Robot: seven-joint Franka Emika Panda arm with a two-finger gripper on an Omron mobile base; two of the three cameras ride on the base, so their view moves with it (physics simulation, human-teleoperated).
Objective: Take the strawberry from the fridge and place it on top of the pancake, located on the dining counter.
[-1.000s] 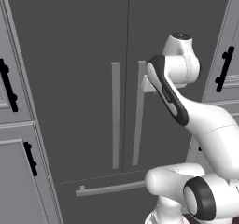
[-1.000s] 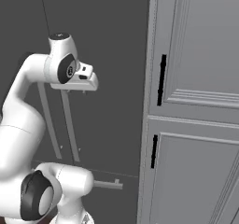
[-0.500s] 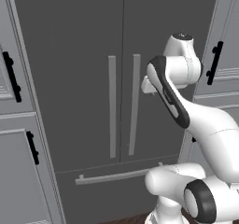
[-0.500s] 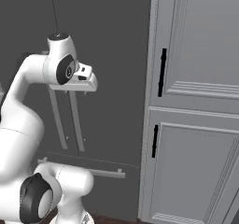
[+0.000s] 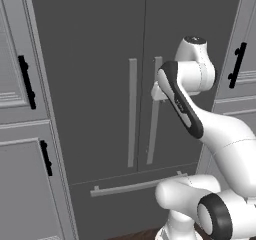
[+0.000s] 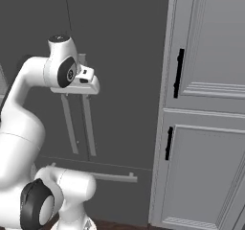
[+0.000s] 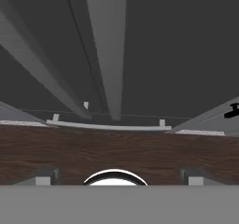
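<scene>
Fridge [image 5: 100,84]: tall dark grey unit, both doors shut, seam running straight down between them. It stands between pale grey panelled cabinets [image 6: 210,104] with short black handles [image 6: 179,73].

Arm: white, rising from the base with its elbow bent, hand held up at the height of the upper part of the door handles, right in front of the fridge.

Fridge handles: two long pale grey vertical bars, left door handle [image 5: 132,111] and right door handle [image 5: 153,114], close either side of the seam. In the hand view the right door handle [image 7: 109,45] runs up the middle, the other slanting off to the left.

Drawer bar [image 5: 137,185]: horizontal, pale, below the doors.

Wooden floor [image 7: 116,148]: dark brown, seen past the foot of the fridge.

Gripper [image 6: 85,83]: in front of, not yet at, the right door handle, jaws spread wide, nothing between them.

Strawberry: doors closed, cannot tell where it lies.
</scene>
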